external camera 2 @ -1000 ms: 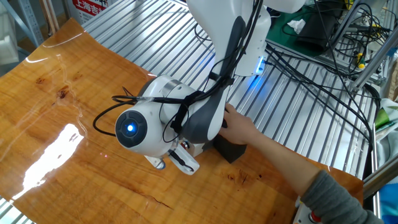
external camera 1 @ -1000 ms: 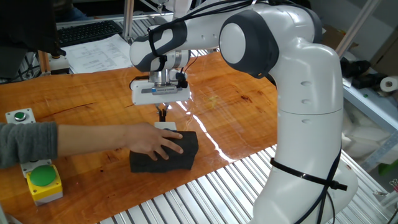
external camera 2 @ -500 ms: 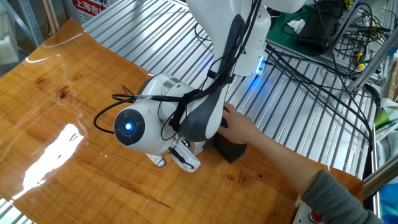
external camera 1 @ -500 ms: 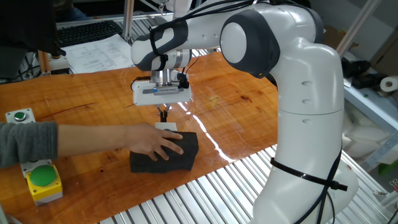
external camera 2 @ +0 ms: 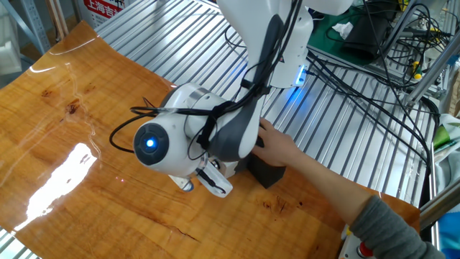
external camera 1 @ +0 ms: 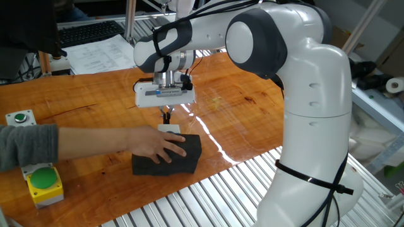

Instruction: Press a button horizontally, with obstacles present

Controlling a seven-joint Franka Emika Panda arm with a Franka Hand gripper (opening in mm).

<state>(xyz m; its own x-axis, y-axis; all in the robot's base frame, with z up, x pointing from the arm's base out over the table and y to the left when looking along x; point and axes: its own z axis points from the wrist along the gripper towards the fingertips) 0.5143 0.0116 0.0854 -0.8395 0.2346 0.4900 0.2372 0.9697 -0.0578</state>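
Note:
The button (external camera 1: 168,128) is a small pale grey-white flat piece on the far side of the black rectangular block (external camera 1: 184,161), just above a person's fingers. The person's hand (external camera 1: 154,144) rests on the block and holds it. My gripper (external camera 1: 166,116) points down at a slant, its dark fingertips just behind and above the button. I cannot make out a gap or contact between the fingers. In the other fixed view my wrist hides the button; a corner of the block (external camera 2: 267,173) and the hand (external camera 2: 277,147) show.
A yellow box with a green round button (external camera 1: 43,181) and a grey box with a small green button (external camera 1: 20,118) stand at the left. Papers (external camera 1: 101,53) and a keyboard (external camera 1: 88,31) lie behind the wooden table (external camera 1: 252,120). A ribbed metal bench lies in front.
My wrist has shifted very slightly; the gripper stays just behind the button. The hand and the block have not moved.

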